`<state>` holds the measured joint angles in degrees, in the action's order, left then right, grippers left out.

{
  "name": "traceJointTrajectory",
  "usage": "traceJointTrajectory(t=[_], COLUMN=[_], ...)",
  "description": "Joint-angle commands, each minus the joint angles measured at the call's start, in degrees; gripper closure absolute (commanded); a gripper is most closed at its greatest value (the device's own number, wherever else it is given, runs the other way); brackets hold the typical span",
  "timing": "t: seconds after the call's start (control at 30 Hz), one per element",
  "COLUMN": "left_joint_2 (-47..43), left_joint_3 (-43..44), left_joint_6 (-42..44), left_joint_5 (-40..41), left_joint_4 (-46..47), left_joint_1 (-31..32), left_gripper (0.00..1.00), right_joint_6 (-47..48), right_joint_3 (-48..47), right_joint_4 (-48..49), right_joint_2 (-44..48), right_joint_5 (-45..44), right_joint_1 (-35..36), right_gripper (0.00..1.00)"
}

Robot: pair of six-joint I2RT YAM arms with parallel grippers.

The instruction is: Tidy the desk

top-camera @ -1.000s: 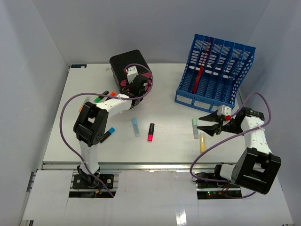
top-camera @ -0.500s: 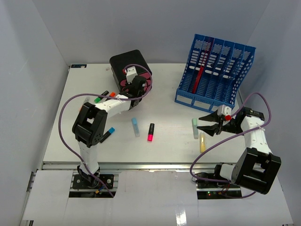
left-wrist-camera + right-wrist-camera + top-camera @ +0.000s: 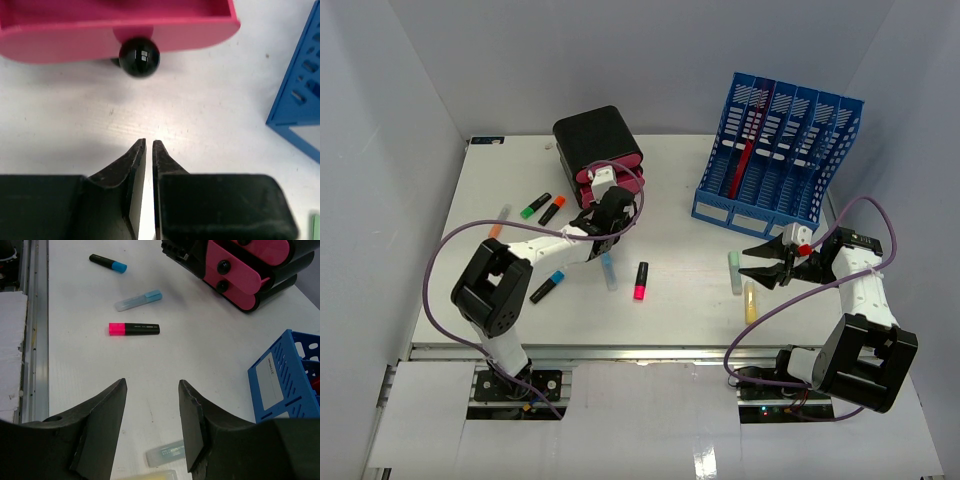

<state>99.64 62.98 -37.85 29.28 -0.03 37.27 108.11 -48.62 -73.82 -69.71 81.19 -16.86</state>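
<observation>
Desk (image 3: 672,196), white top filling the middle of the overhead view, markers scattered across it.
Left gripper (image 3: 148,145), fingers drawn together on nothing, sits at centre-left just in front of the black drawer unit (image 3: 592,140), facing its pink drawer's knob (image 3: 139,56). A pale blue marker (image 3: 609,270) and a pink marker (image 3: 641,280) lie below it. Right gripper (image 3: 152,385), fingers apart and empty, is at right, with a pale green marker (image 3: 734,272) and a yellow marker (image 3: 750,301) close by. Blue file rack (image 3: 780,150) stands upper right.

Open lane down the middle
Bare desk (image 3: 672,205) runs between drawer unit (image 3: 590,140) and file rack (image 3: 775,150); pink highlighter (image 3: 641,281) lies nearer.
</observation>
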Motion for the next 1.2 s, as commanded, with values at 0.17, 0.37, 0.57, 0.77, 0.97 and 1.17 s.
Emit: traceJointTrajectory(t=[0.17, 0.37, 0.57, 0.77, 0.97, 1.17], left_joint_2=[-4.04, -1.61, 2.78, 6.78, 8.53, 9.79], left_joint_3=[-1.09, 2.7, 8.16, 13.99, 15.96, 17.51], left_joint_6=[-1.69, 1.58, 2.43, 2.25, 1.9, 1.9], left_joint_5=[0.73, 3.63, 4.66, 5.61, 5.99, 5.96], left_joint_4=[-0.57, -0.89, -3.09, -7.86, -9.14, -9.64], left_joint_1=[0.52, 0.17, -1.08, -2.2, -2.7, -3.34], left_gripper=[0.57, 0.3, 0.3, 0.33, 0.36, 0.46], right_joint_6=[-0.27, -0.27, -0.27, -0.36, -0.45, -0.53], right_joint_3=[-2.0, -2.0, -2.0, -2.09, -2.0, -2.06], right_joint_4=[-1.25, -1.24, -1.24, -1.24, -1.33, -1.24], right_joint_2=[0.53, 0.45, 0.45, 0.54, 0.6, 0.54], right_joint_5=[1.7, 1.76, 1.78, 1.69, 1.73, 1.84], right_joint_1=[-0.36, -0.28, -0.37, -0.45, -0.48, -0.63], right_gripper=[0.47, 0.47, 0.47, 0.47, 0.47, 0.47])
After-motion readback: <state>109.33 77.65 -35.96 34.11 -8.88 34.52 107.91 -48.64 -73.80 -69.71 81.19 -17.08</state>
